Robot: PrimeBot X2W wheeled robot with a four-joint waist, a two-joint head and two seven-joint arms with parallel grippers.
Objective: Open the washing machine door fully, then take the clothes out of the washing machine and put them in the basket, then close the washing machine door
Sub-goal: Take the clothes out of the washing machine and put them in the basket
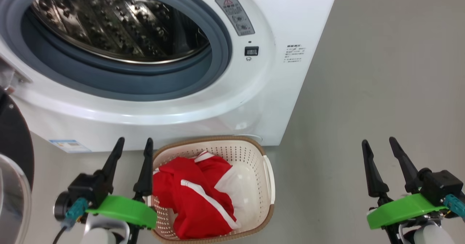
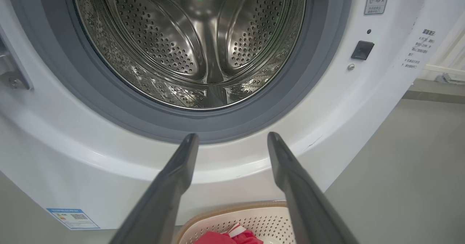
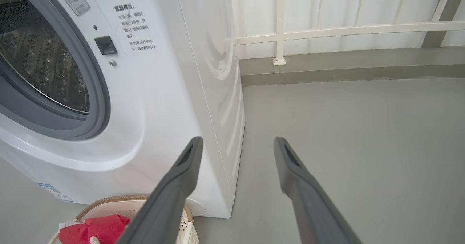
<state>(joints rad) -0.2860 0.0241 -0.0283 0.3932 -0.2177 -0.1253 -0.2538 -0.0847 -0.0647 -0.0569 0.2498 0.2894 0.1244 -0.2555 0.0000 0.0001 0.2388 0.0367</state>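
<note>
Washing machine [image 1: 276,91]: stands on the grey floor [image 1: 363,127].
Washing machine door [image 1: 14,146]: swung open, at my left.
Basket [image 1: 268,171]: on the floor, just beside the machine's lower front edge.
Clothes [image 1: 196,200]: red and white, heaped inside the basket.
My left gripper [image 1: 134,141]: fingers parted, holding nothing, at the basket's left rim.
My right gripper [image 1: 377,141]: fingers parted, empty, over the floor well right of the basket.

Clothes [image 1: 196,196] in basket [image 1: 250,153] before washing machine [image 1: 276,102], door [image 1: 14,153] at left.
</note>
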